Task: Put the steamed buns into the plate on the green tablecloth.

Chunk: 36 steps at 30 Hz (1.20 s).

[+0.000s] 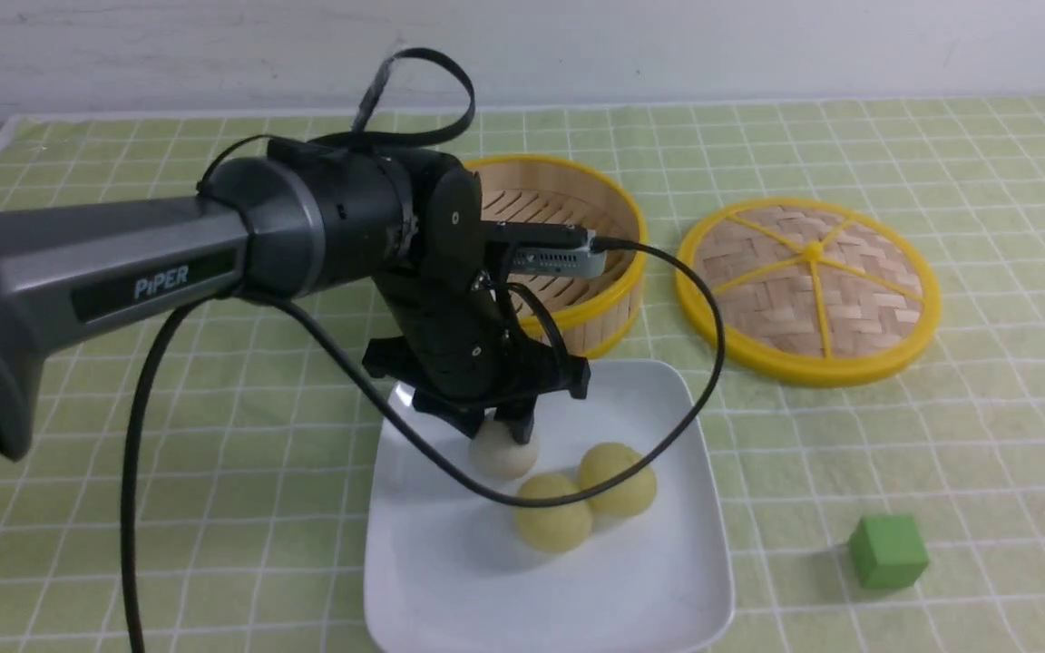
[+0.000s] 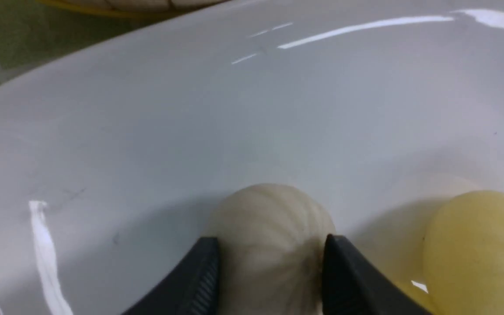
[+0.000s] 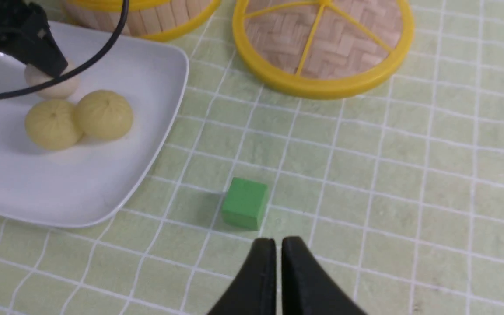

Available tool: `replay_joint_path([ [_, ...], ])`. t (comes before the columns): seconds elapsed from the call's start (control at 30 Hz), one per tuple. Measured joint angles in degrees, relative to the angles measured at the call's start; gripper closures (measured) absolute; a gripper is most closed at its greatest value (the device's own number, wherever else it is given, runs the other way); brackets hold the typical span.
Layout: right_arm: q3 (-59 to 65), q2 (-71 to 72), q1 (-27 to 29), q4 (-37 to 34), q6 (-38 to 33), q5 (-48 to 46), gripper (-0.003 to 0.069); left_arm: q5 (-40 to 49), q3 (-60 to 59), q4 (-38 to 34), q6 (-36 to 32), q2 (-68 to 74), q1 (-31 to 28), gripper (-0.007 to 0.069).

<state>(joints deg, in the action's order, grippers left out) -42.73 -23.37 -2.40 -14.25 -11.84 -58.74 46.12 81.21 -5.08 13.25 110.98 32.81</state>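
On green tablecloth — white plate, pale wall behind.

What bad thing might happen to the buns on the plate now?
1. The left gripper has its fingers around the white bun; I can't tell whether they grip it. If they lift while touching, the bun might get dragged or roll into the yellow buns close by.
2. The black cable hangs in the air above the plate. When the arm pulls away, it might dip and sweep the yellow buns toward the edge of the plate.
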Motion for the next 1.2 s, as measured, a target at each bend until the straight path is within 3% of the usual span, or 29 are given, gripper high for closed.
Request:
replay_joint_path([
  [0.27,0.83,19.02,0.0,7.44,10.71,3.39,0.0673,0.33,0.0,0.77,-1.17,-3.14,0.0,0.0223],
  [0.6,19.42,23.42,0.0,7.76,11.29,27.18,0.0673,2.22,0.05,3.18,-1.51,-7.14,0.0,0.022],
  [0.83,23.72,22.79,0.0,7.78,11.31,35.05,0.0673,3.43,0.05,3.29,-1.56,-7.09,0.0,0.022],
  [1.03,23.78,22.79,0.0,7.78,11.31,35.83,0.067,5.05,0.05,3.39,-1.56,-7.09,0.0,0.0265],
  [1.2,23.78,22.79,0.0,7.78,11.31,35.83,0.0667,5.17,0.05,3.44,-1.56,-7.14,0.0,0.0407],
])
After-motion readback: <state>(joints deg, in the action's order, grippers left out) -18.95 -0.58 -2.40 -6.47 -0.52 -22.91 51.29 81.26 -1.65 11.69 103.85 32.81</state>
